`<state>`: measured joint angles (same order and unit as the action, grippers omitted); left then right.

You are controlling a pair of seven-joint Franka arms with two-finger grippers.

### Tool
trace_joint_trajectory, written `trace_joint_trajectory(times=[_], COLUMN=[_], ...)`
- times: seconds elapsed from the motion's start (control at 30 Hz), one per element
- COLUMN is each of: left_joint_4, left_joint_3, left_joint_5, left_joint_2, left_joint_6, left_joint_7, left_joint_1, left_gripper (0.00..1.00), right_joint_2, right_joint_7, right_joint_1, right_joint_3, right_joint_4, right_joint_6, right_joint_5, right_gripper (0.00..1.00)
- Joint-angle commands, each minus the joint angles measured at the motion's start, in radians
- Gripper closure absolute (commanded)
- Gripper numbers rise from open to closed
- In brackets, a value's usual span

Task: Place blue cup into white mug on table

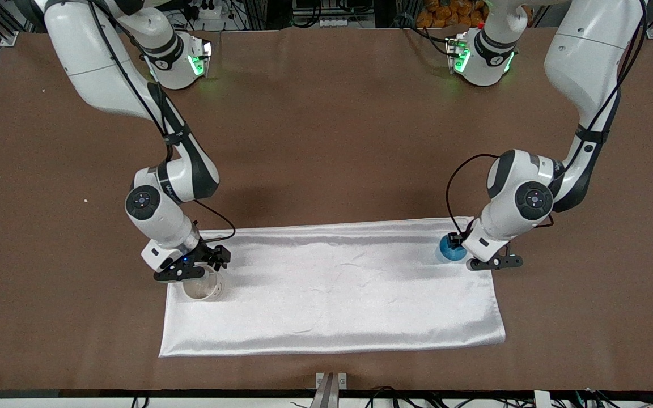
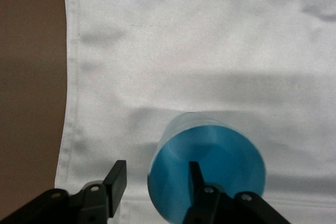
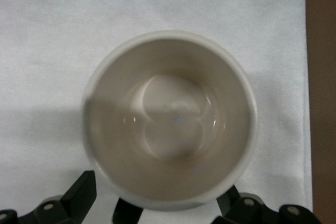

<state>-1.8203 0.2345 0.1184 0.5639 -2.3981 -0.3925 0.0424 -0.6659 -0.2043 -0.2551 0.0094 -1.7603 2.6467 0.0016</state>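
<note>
The blue cup stands upright on a white cloth near the left arm's end. My left gripper is open at the cup. In the left wrist view one finger is inside the cup and the other is outside its wall. The white mug stands on the cloth's corner toward the right arm's end. My right gripper is open just above it. In the right wrist view its fingers stand either side of the mug's black handle. The mug is empty.
The white satin cloth lies across the brown table, nearer to the front camera than the table's middle. Its edges show in both wrist views, with bare table beside them.
</note>
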Motion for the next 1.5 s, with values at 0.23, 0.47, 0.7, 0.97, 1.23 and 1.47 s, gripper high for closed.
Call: trace_joint_trajectory(times=[0.23, 0.47, 0.7, 0.97, 1.23, 1.47], left_joint_4=[0.019, 0.019, 0.038, 0.042, 0.053, 0.053], left_joint_3=[0.002, 0.0, -0.004, -0.004, -0.006, -0.006], left_joint_5=[0.032, 0.033, 0.033, 0.035, 0.05, 0.058], left_joint_2=[0.014, 0.014, 0.013, 0.004, -0.01, -0.015], left_joint_6=[-0.004, -0.004, 0.007, 0.007, 0.011, 0.011], left_joint_7=[-0.058, -0.066, -0.066, -0.065, -0.063, -0.058], left_joint_1=[0.008, 0.014, 0.021, 0.021, 0.021, 0.021], left_gripper=[1.0, 1.0, 1.0, 1.0, 1.0, 1.0], right_joint_2=[-0.066, -0.073, -0.073, -0.07, -0.052, 0.011], right_joint_7=[-0.024, -0.026, -0.024, -0.026, -0.026, -0.047], right_joint_1=[0.011, 0.011, 0.011, 0.013, 0.016, 0.013], right_joint_3=[-0.016, -0.016, -0.016, -0.016, -0.016, -0.014], right_joint_4=[0.084, 0.097, 0.097, 0.093, 0.067, 0.044], right_joint_6=[-0.001, -0.001, 0.016, 0.026, 0.024, 0.0], right_joint_5=[-0.026, -0.025, -0.026, -0.025, -0.023, -0.018], right_gripper=[0.0, 0.06, 1.0, 1.0, 1.0, 1.0])
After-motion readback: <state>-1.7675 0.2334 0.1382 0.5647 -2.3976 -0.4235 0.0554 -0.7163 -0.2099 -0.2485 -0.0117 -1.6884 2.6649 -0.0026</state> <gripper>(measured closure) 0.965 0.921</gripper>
